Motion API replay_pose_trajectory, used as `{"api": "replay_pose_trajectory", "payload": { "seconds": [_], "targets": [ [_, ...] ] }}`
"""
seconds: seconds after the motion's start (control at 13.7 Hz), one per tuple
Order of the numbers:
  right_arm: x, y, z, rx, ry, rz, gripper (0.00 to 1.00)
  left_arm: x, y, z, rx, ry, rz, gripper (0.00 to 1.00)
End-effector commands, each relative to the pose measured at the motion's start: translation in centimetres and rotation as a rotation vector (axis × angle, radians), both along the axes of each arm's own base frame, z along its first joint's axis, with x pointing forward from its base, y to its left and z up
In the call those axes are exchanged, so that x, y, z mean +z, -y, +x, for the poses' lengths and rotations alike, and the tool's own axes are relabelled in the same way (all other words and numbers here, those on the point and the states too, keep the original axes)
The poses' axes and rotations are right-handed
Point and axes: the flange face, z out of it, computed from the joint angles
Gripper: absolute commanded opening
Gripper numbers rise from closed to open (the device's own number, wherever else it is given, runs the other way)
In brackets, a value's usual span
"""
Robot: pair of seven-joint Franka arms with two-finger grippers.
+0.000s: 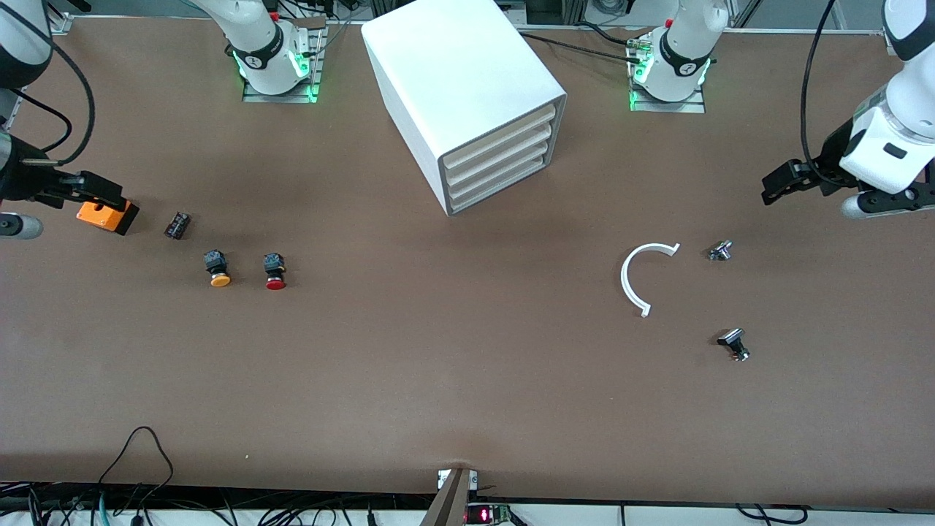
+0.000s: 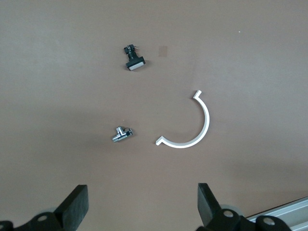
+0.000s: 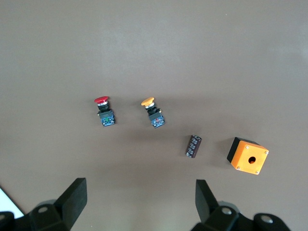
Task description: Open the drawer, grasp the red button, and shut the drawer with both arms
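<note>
The white cabinet (image 1: 467, 80) stands at the back middle of the table, and its four drawers (image 1: 504, 157) are all shut. The red-capped button (image 1: 275, 272) (image 3: 103, 111) lies on the table toward the right arm's end, beside an orange-capped button (image 1: 218, 268) (image 3: 153, 113). My right gripper (image 1: 98, 193) (image 3: 139, 192) hangs open and empty over the orange box (image 1: 107, 216) (image 3: 248, 155). At the left arm's end of the table my left gripper (image 1: 778, 183) (image 2: 143, 197) hangs open and empty above bare table.
A small black part (image 1: 177, 225) (image 3: 193, 146) lies between the orange box and the buttons. Toward the left arm's end lie a white C-shaped piece (image 1: 643, 277) (image 2: 190, 125), a small metal fitting (image 1: 720, 250) (image 2: 121, 134) and a black part (image 1: 734, 344) (image 2: 133, 57).
</note>
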Motion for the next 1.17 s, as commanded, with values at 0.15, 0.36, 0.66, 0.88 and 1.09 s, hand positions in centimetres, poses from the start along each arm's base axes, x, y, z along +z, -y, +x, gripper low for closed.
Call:
{"api": "replay_pose_trajectory", "payload": {
  "seconds": [0.15,0.36,0.66,0.88,1.09],
  "targets": [
    [0.7,0.5,-0.2,0.015,0.012,-0.020,1.00,0.3,-0.4,0.9,-0.023,0.001,0.012,1.00],
    [0.2,1.1,-2.5,0.023,0.067,-0.016,1.00,0.0,-0.7,1.4,-0.030,0.000,0.015,1.00],
    [-0.1,1.6,-3.6,0.019,0.084,-0.006,1.00,0.1,-0.5,1.4,-0.050,0.003,0.012,1.00],
    [-0.1,1.6,-3.5,0.019,0.087,-0.007,1.00,0.1,-0.5,1.4,-0.048,0.002,0.012,1.00],
    [-0.2,1.9,-3.4,0.012,0.089,-0.002,1.00,0.1,-0.4,1.3,-0.048,0.002,0.012,1.00]
  ]
}}
